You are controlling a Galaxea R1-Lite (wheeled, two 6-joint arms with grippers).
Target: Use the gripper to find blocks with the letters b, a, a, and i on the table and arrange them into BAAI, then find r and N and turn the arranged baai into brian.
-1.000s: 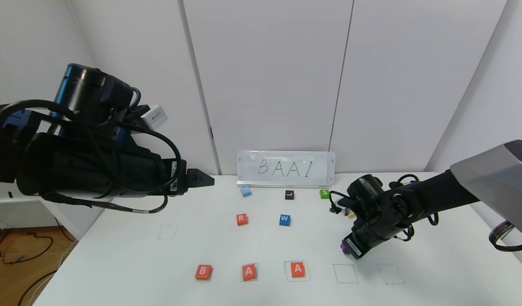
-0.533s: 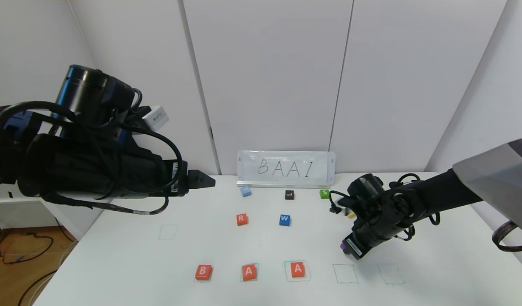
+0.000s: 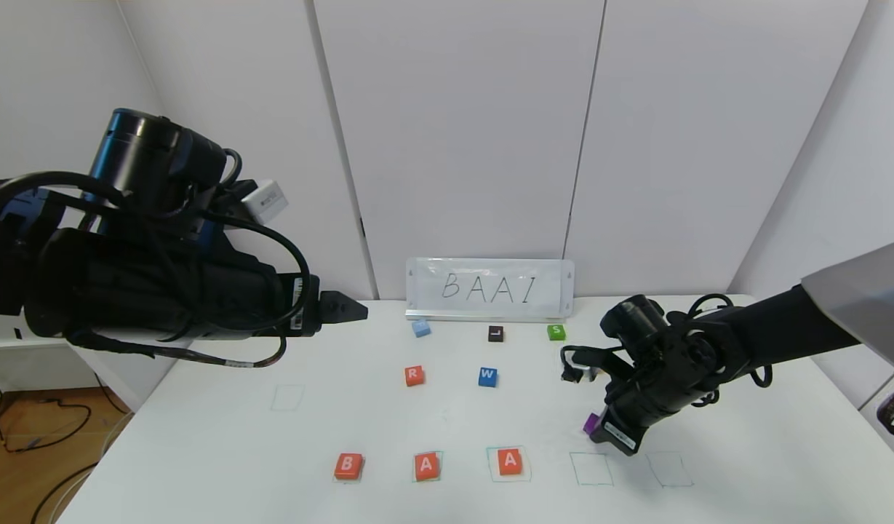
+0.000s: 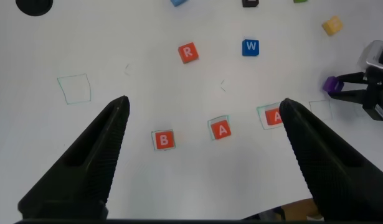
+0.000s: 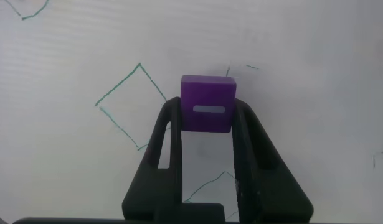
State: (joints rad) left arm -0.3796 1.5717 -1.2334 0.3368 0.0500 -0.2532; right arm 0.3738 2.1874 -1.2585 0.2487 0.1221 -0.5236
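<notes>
Three orange-red blocks lie in a row near the front of the white table [image 3: 221, 437]: B [image 3: 348, 466], A [image 3: 427, 466], A [image 3: 510, 461], each in a green outline. My right gripper [image 3: 596, 429] is shut on the purple I block [image 3: 591, 423] [image 5: 207, 102] and holds it just above the table, behind the empty outline [image 3: 591, 469] right of the second A. The orange-red R block [image 3: 414, 375] lies farther back. My left gripper [image 3: 345, 309] is open and empty, raised high at the left. Its wrist view shows B [image 4: 164, 140], A [image 4: 222, 129] and R [image 4: 188, 52].
A white sign reading BAAI [image 3: 489, 289] stands at the back. Before it lie a light blue block [image 3: 420, 328], a black L block [image 3: 495, 333], a green S block [image 3: 556, 332] and a blue W block [image 3: 487, 376]. Empty outlines lie at far right [image 3: 668, 469] and at left [image 3: 287, 397].
My right gripper has moved only slightly and still holds the purple I block behind the empty outline. The left arm has hardly moved.
</notes>
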